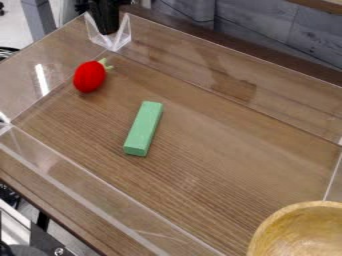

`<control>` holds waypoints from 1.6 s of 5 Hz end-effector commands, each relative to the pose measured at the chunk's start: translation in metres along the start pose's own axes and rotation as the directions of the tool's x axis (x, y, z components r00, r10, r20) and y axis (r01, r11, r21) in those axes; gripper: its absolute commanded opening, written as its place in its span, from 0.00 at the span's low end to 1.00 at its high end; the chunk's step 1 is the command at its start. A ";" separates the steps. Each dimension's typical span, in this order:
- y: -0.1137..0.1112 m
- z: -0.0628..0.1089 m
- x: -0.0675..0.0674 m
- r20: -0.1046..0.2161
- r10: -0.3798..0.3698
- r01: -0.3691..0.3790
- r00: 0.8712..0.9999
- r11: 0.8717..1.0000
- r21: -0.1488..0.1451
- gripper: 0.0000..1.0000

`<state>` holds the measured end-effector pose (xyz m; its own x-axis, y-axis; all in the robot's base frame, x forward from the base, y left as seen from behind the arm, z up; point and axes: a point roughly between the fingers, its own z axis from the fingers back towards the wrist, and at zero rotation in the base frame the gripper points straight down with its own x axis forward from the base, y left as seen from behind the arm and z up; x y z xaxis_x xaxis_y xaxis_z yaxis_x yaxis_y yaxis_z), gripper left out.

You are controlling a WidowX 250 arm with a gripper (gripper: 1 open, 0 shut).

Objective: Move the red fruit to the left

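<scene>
With the tool (111, 40) clenched on nothing above the red fruit (90, 76), which rests near the tabletop's (227, 140) left edge, a descent like this could knock it rolling.

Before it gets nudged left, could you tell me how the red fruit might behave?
The red fruit looks round, so it would probably roll rather than slide on the smooth wood table. Its small leafy top may make it wobble. It seems a light toy.
</scene>
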<state>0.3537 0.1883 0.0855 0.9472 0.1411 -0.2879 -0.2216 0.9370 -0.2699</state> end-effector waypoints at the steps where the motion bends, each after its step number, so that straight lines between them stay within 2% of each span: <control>1: -0.010 0.019 -0.005 0.058 0.003 -0.005 0.998 0.999 0.034 1.00; 2: -0.018 0.016 -0.009 0.051 0.013 -0.015 0.999 0.999 0.035 1.00; 3: -0.028 0.026 -0.013 0.074 0.049 -0.050 0.996 0.999 0.014 1.00; 4: -0.042 0.035 -0.020 0.098 0.064 -0.066 0.993 0.998 0.018 1.00; 5: -0.042 0.045 -0.028 0.109 0.053 -0.058 0.993 0.998 0.037 1.00; 7: -0.024 0.046 -0.032 0.096 0.085 -0.091 0.992 0.994 0.063 1.00; 8: -0.025 0.046 -0.030 0.081 0.075 -0.081 0.994 0.993 0.081 1.00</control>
<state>0.3383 0.1744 0.1134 0.9207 0.2347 -0.3119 -0.3022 0.9343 -0.1889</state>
